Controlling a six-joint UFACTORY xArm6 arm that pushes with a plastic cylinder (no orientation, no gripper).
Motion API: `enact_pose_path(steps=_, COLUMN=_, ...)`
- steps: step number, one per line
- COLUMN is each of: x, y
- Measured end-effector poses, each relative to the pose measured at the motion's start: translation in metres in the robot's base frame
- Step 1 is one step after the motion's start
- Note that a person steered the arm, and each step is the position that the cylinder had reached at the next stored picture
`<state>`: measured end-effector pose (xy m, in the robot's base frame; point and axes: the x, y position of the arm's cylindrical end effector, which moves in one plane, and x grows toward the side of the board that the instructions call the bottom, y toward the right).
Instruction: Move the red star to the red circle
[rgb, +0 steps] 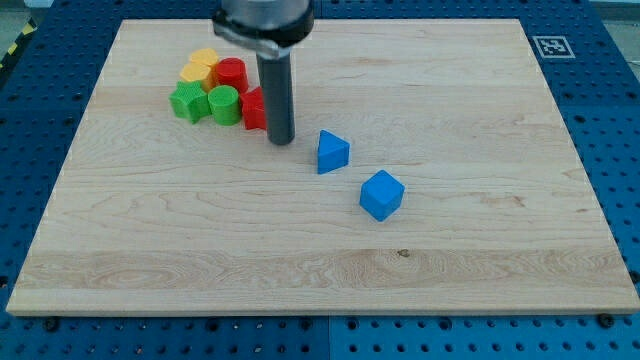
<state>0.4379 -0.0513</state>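
The red star (252, 108) lies at the view's upper left, partly hidden behind my rod. The red circle (232, 73) sits just up and left of it, close or touching; I cannot tell which. My tip (281, 139) rests on the board at the red star's right lower side, touching or nearly touching it. The rod rises straight up from there to the arm's dark end at the view's top.
Yellow blocks (201, 67), a green star (187, 102) and a green block (224, 104) cluster with the red ones. A blue triangular block (332, 151) and a blue cube (381, 194) lie to the tip's right. The wooden board (450, 250) sits on a blue perforated table.
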Motion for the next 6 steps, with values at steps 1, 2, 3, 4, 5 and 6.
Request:
enact_pose_path(steps=1, x=0.008, y=0.0)
enact_pose_path(steps=2, x=0.008, y=0.0)
enact_pose_path(steps=3, x=0.014, y=0.0)
enact_pose_path(steps=4, x=0.016, y=0.0)
enact_pose_path(steps=5, x=-0.007, y=-0.012)
enact_pose_path(steps=6, x=-0.029, y=-0.013)
